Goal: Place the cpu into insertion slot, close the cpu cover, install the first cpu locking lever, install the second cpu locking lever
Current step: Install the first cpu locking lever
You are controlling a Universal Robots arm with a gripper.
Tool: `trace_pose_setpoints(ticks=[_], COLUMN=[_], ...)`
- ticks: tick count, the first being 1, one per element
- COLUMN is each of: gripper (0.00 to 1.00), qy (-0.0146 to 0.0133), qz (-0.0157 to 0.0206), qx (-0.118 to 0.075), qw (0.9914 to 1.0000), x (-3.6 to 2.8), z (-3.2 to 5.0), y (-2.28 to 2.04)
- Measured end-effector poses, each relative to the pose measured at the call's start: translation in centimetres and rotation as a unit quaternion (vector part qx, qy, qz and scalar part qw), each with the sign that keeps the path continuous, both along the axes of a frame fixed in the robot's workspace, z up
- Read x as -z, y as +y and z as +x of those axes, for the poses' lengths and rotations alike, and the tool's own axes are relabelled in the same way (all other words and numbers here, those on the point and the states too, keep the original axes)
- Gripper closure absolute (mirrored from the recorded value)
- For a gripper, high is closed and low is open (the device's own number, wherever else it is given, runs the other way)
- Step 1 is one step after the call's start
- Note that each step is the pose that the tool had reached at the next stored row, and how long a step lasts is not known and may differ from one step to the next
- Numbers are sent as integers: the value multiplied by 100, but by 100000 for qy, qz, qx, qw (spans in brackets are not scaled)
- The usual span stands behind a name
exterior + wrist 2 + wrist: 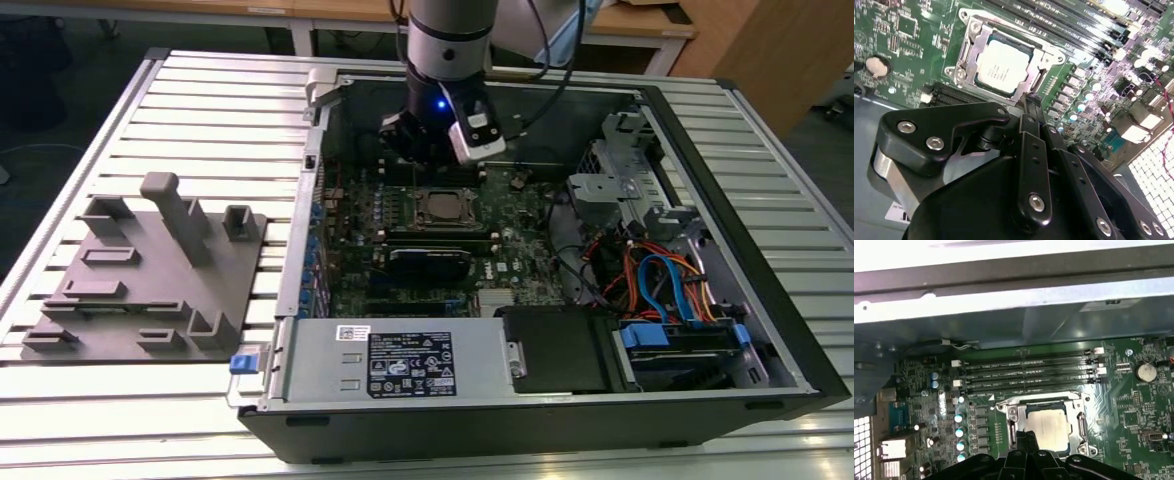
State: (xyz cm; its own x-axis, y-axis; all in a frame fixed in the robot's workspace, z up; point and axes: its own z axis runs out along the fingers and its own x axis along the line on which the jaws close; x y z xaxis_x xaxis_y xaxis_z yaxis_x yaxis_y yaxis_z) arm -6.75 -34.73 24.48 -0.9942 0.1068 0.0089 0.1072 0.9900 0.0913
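Observation:
The cpu [1003, 67] [1049, 427], a silvery square chip, lies flat in the insertion slot [447, 207] on the green board. Over its edges rests the cpu cover [970, 55] [1046, 401], a silver frame, and the chip shows through its window. In both wrist views my gripper [1030, 102] [1026, 440] is shut with nothing between its black fingers. Its tips hover just beside one edge of the socket. In the exterior view my gripper [427, 160] hangs inside the open case, over the board just behind the socket.
Long black memory slots [1026, 372] run beside the socket, toward the case wall [1014, 320]. Drive bays and coloured cables [661, 285] fill the exterior view's right. A power supply [400, 365] sits at the front. A grey fixture plate [147, 280] lies on the table at the left.

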Motion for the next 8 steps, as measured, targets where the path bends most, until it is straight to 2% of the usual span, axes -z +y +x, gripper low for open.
trace_pose_setpoints(ticks=[8], gripper=[89], qy=[-9], qz=[-5], qx=[-2217], qw=[99975], x=[1], z=[-69], y=[-3])
